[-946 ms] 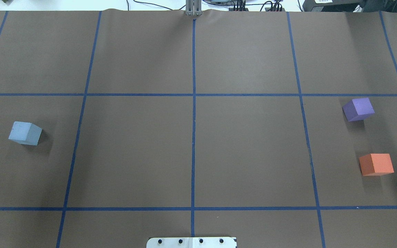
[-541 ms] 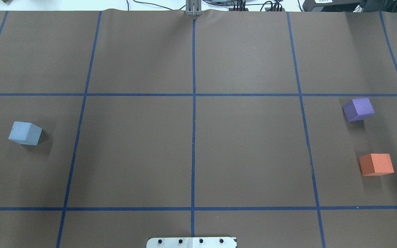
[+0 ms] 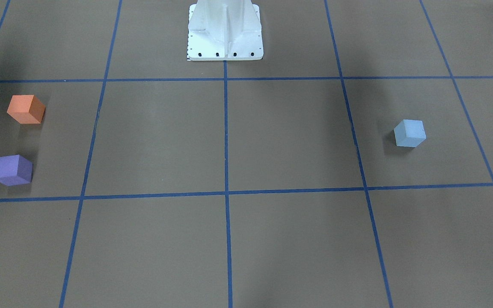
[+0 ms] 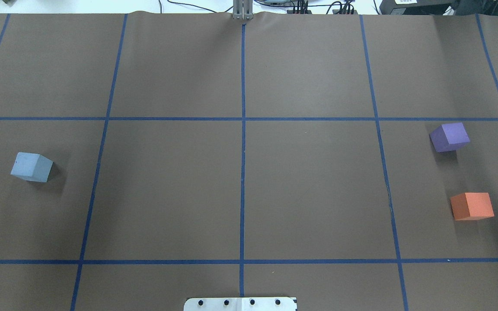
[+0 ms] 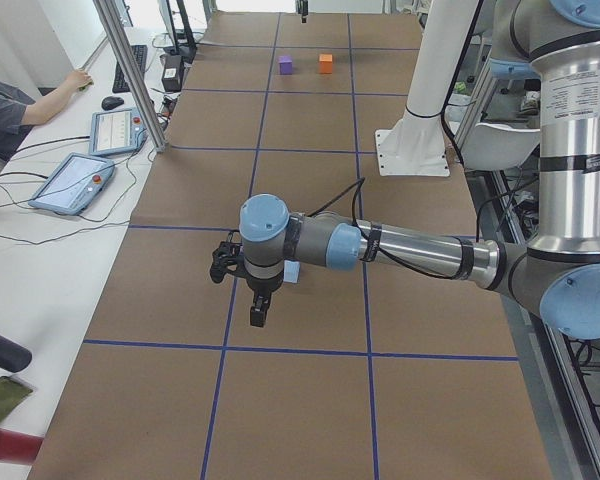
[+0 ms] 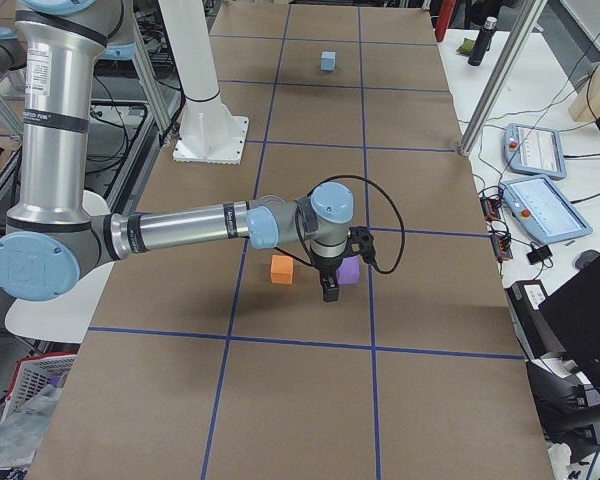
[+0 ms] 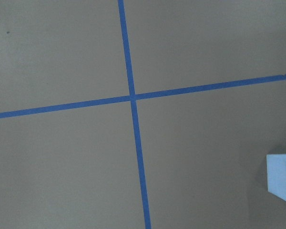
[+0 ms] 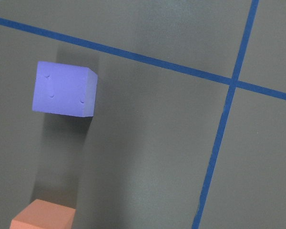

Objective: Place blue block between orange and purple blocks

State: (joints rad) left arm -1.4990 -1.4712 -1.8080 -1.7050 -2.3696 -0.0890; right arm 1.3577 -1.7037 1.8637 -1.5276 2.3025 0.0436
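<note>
Left gripper (image 5: 257, 318) hangs above the desk (image 4: 309, 185), with the blue block (image 4: 31, 166) just beside it, untouched. How wide this gripper stands cannot be told. Right gripper (image 6: 329, 291) hangs near the orange block (image 4: 472, 206) and purple block (image 4: 449, 137), which stand apart. Its width likewise cannot be told.

Overhead: behind the robot, high, looking forward and down over the whole tabletop (image 4: 309, 185).
Front: opposite side, facing the base (image 3: 225, 32), steep; same grid, mirrored.
Left side: along the tabletop from the blue block (image 5: 292, 272) end.
Right side: from the other end.
Wrists: close, looking down; left catches the blue block, right the purple block (image 8: 64, 89).
</note>
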